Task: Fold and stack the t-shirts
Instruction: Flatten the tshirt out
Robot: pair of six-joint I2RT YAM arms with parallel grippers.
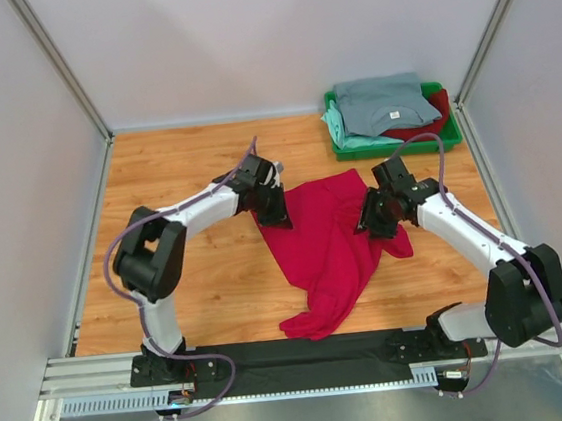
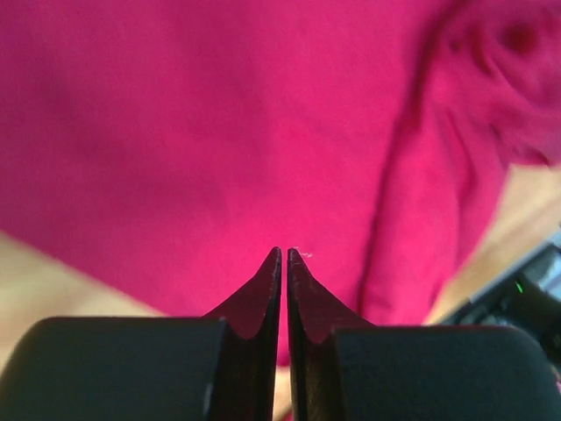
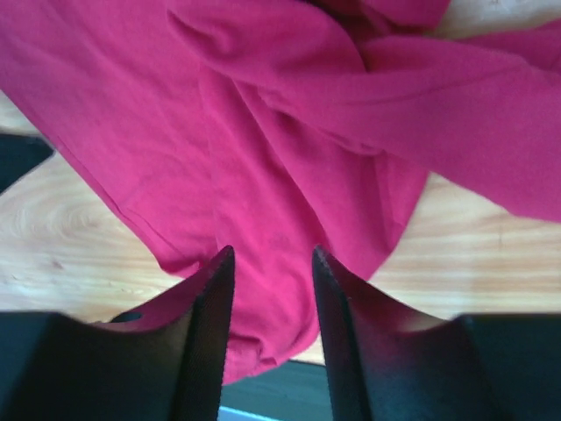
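"Well, nearest the bases, why does the crimson t-shirt (image 1: 328,251) trail toward the table (image 1: 198,280) edge?"

"It's unfolded, bunched mid-table between both arms. At its far-left edge the left gripper (image 2: 285,253) has its tips pressed together. Whether cloth is caught there, I can't tell."

"And the right gripper (image 3: 272,254)?"

"Spread apart over a rumpled fold, probably lining up a grab to pull it flat."

"Farther back?"

"A grey-blue tee (image 1: 385,104) tops the pile in the green tray (image 1: 395,148), away from the working space."
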